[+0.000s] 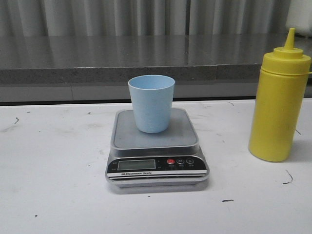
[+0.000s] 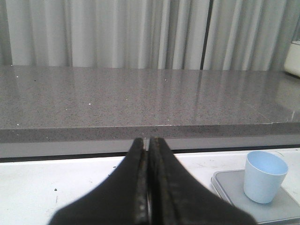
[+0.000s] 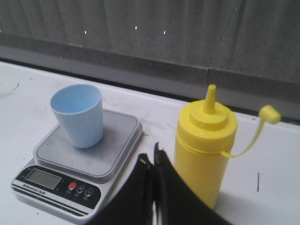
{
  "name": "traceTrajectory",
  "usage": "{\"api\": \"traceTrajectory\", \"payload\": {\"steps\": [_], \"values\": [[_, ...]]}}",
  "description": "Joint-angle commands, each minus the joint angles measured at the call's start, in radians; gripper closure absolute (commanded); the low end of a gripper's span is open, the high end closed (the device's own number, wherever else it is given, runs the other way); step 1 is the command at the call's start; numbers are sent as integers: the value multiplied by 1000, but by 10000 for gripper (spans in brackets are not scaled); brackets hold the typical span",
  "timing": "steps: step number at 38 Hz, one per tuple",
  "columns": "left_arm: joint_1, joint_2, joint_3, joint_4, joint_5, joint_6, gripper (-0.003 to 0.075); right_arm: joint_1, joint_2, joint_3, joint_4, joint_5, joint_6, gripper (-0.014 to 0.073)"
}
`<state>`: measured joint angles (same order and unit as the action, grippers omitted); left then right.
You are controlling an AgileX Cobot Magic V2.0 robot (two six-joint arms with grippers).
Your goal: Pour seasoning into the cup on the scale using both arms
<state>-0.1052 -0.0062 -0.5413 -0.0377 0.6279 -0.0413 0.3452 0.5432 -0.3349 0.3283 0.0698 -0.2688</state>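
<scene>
My left gripper point(image 2: 148, 187) and right gripper point(image 3: 153, 197) are both closed on nothing. The blue cup point(image 1: 151, 103) stands upright on the scale point(image 1: 156, 146) mid-worktop, ready for weighing; the yellow squeeze bottle point(image 1: 280, 105) waits uncapped near the right edge.

A: What colour is the cup point(image 1: 151, 102)?
B: Pale blue, plain. The bottle point(image 1: 278, 105) is solid yellow.
A: And the scale point(image 1: 157, 148)?
B: Silver-grey with a black front panel and a red button point(image 1: 170, 161). The table point(image 1: 53, 175) is white with dark scuffs.
</scene>
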Motion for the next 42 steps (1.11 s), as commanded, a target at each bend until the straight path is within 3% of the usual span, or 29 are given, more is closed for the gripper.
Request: {"api": "traceTrajectory", "payload": {"steps": [1,7,12,42], "values": [[-1,-15,-26,-6,-76,-2,740,-27,-87,-37,-8,12,-16,704],[-1,-15,-26,-6,-76,-2,740,-45,-227,-37,-8,107,-16,704],[-1,-15,-26,-6,-76,-2,740,-44,-289,-37,-8,103,-16,704],[-1,-15,-26,-6,-76,-2,740,-44,-295,-37,-8,88,-16,704]]}}
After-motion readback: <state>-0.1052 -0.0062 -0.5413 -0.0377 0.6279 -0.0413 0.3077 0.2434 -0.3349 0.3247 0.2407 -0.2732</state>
